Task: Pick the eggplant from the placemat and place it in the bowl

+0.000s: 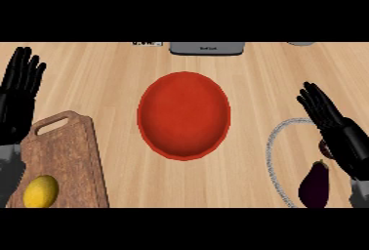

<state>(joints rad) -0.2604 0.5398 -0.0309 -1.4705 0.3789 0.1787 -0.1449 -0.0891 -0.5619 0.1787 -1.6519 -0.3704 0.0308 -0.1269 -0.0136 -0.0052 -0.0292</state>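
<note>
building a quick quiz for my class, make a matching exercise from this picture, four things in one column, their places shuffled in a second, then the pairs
Things
1. eggplant
2. lemon
3. bowl
4. left robot hand

Places
A. on the cutting board
B. middle of the counter
C. at the view's left edge, open, fingers up
D. on the placemat

Pairs: 1-D, 2-A, 3-B, 4-C

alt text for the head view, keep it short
A purple eggplant lies on a pale placemat at lower right, with the robot's open right hand beside it. An empty red bowl sits at centre. At left, a lemon rests on a cutting board near the open left hand.
</note>
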